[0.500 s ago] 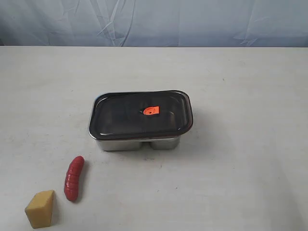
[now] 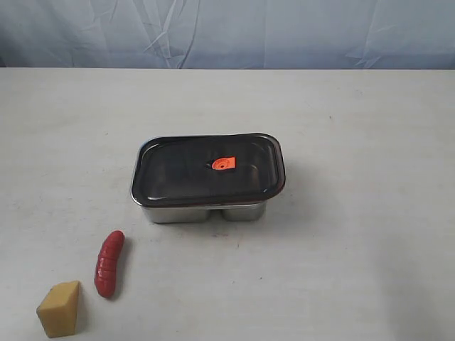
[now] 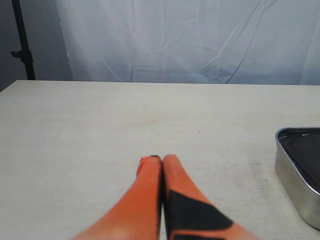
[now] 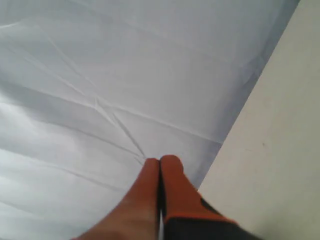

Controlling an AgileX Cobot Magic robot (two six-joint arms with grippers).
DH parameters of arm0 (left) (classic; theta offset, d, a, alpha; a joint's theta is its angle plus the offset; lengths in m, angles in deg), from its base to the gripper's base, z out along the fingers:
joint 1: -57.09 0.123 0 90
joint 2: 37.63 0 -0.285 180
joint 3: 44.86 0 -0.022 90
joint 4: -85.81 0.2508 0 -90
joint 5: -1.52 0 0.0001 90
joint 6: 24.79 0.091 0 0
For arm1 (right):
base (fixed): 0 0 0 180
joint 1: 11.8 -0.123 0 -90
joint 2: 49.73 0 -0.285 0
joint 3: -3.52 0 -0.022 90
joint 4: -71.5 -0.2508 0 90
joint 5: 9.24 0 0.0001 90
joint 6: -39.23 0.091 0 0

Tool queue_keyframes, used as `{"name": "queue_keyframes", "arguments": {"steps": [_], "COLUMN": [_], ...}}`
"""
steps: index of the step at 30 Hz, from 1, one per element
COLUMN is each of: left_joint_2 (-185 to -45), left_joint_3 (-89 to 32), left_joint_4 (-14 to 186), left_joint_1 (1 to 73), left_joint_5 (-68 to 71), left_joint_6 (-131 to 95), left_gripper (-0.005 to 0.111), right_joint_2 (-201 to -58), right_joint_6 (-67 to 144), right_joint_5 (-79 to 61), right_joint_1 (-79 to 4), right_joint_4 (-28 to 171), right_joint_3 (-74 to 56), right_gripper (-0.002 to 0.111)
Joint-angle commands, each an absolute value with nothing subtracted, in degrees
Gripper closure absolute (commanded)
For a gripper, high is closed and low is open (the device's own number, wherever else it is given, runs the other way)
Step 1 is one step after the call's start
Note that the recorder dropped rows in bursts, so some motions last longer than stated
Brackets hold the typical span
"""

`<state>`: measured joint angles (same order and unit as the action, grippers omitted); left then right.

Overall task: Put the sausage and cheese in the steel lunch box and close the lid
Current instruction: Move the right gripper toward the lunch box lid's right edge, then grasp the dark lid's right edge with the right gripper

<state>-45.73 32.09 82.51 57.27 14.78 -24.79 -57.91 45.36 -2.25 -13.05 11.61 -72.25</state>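
The steel lunch box (image 2: pixel 206 211) stands mid-table with the dark lid (image 2: pixel 206 170) resting on it, orange valve tab (image 2: pixel 224 164) in the middle. The red sausage (image 2: pixel 109 263) lies near the front left, and the yellow cheese (image 2: pixel 60 308) sits just beside it at the front edge. Neither gripper shows in the exterior view. My left gripper (image 3: pixel 161 159) is shut and empty above bare table, with a corner of the lunch box (image 3: pixel 295 175) off to one side. My right gripper (image 4: pixel 160 160) is shut and empty, pointing at the backdrop.
A pale wrinkled curtain (image 2: pixel 227 32) hangs behind the table's far edge. A black stand (image 3: pixel 22 45) shows beside the curtain in the left wrist view. The white table (image 2: pixel 355 249) runs wide around the box.
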Motion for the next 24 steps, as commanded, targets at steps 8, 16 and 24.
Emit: {"name": "queue_keyframes", "arguments": {"steps": [8, 16, 24], "left_joint_2": [-45.42, -45.42, -45.42], "left_joint_3": [32.36, 32.36, 32.36], "left_joint_4": [81.77, 81.77, 81.77], "left_joint_1": [57.51, 57.51, 57.51], "left_joint_5": [14.38, 14.38, 14.38], "left_joint_6": [-24.79, -24.79, -24.79], "left_gripper": [0.107, 0.107, 0.107], "right_joint_2": [-93.81, -142.12, -169.30], "right_joint_6": [22.19, -4.65, -14.09], "right_joint_5": [16.76, 43.43, 54.50], "right_joint_1": [-13.13, -13.13, -17.26], "right_joint_4": [14.64, 1.27, -8.56], "right_joint_3": [-48.21, -24.81, -18.41], "right_gripper": [0.109, 0.102, 0.065]}}
